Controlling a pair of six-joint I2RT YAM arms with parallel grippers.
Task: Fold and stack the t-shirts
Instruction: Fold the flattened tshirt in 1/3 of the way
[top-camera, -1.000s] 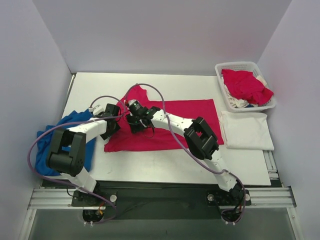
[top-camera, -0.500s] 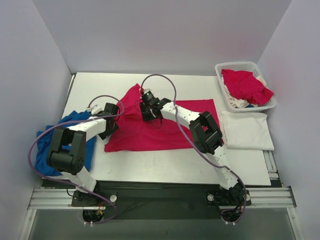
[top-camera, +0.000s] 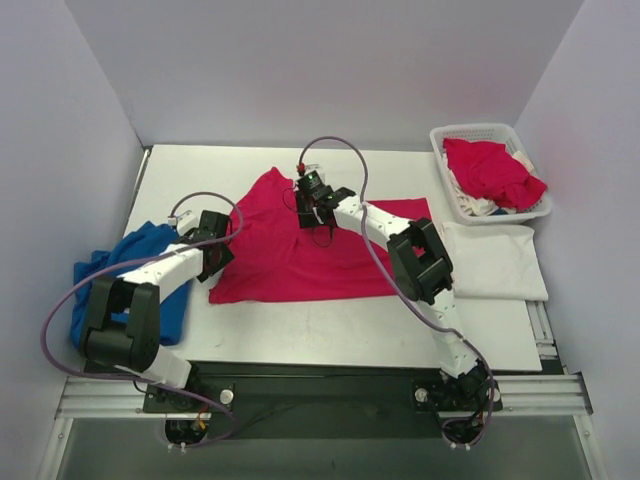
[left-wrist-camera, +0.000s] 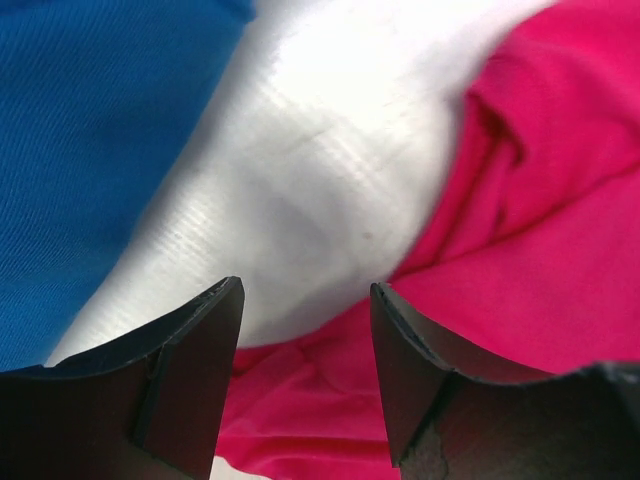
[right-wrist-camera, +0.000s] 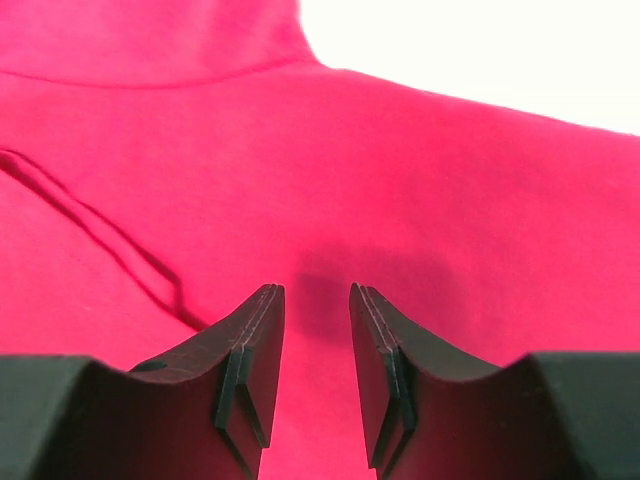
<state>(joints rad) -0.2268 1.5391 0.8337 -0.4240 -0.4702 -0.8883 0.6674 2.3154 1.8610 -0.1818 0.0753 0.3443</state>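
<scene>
My left pincer (left-wrist-camera: 305, 300) hangs released at the red t-shirt (top-camera: 300, 255) left edge; right pincer (right-wrist-camera: 315, 310) narrowly parted, empty, mid-frame above it. I'd pinch matching corners and fold flat.

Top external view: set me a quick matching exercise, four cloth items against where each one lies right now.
Things:
1. spread pinkish-red t-shirt
2. white t-shirt
3. blue cloth
4. crumpled pinkish-red t-shirt

Places:
A. in the white basket at the far right
B. bunched at the left edge of the table
C. laid out across the middle of the table
D. folded flat at the right, just nearer than the basket

Pairs: 1-C; 2-D; 3-B; 4-A.
</scene>
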